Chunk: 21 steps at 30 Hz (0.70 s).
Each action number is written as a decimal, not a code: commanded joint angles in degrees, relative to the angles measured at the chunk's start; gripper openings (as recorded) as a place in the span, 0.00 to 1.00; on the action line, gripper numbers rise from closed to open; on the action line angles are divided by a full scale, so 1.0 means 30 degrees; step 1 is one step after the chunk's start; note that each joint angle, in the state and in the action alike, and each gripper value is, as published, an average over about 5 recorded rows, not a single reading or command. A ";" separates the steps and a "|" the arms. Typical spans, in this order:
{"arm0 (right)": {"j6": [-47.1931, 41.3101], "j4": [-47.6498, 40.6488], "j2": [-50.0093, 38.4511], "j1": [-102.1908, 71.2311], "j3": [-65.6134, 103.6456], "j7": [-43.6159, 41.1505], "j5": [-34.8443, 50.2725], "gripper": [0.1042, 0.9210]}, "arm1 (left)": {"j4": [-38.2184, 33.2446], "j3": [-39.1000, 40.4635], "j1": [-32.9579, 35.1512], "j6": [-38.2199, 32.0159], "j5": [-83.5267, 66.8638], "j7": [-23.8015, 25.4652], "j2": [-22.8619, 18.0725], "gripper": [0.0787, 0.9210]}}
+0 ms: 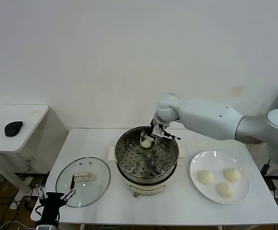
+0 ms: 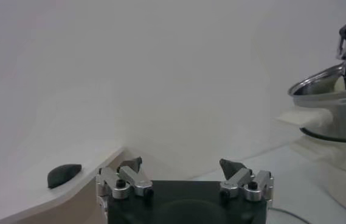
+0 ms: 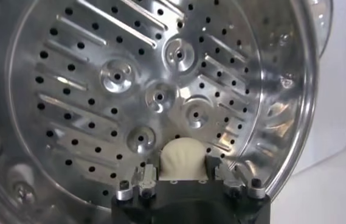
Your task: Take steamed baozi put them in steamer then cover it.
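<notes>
My right gripper [image 1: 149, 139] hangs inside the far side of the steamer [image 1: 121, 158], a shiny steel pot on a cream base. It is opening around one steamed baozi [image 1: 146, 142], just above the perforated tray. In the right wrist view that baozi [image 3: 182, 155] sits between the gripper's [image 3: 183, 167] fingers, over the holed tray of the steamer [image 3: 118, 76]. Three more baozi [image 1: 225, 189] lie on the white plate [image 1: 196, 163] to the right. The cover [image 1: 93, 189], a glass lid with a cream handle, lies flat to the left of the steamer. My left gripper [image 1: 56, 194] [image 2: 180, 164] rests open at the table's front left corner.
A low side table [image 1: 28, 115] with a black mouse [image 1: 13, 128] stands to the left. The steamer's side handle [image 2: 300, 115] and rim show in the left wrist view. A white wall runs behind the table.
</notes>
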 commanded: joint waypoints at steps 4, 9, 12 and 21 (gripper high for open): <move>0.0901 -0.0340 0.0166 0.0251 0.0166 0.0313 -0.0244 0.77 | -0.0083 0.0000 0.0027 0.0013 0.0025 -0.0003 0.0017 0.88; -0.1569 0.2095 -0.1127 0.2414 -0.0425 -0.0919 0.3844 0.87 | -0.0124 -0.0093 0.0103 0.0022 0.0011 0.0017 0.0108 0.88; -0.4763 0.4142 -0.2684 0.3867 -0.0903 -0.2172 0.7116 0.88 | -0.0155 -0.0206 0.0234 0.0025 -0.0009 0.0023 0.0256 0.88; -1.4322 0.9078 -0.7828 0.7364 -0.1855 -0.3288 1.1930 0.88 | -0.0566 -0.0131 0.0174 0.1227 -0.0357 -0.0265 0.0740 0.88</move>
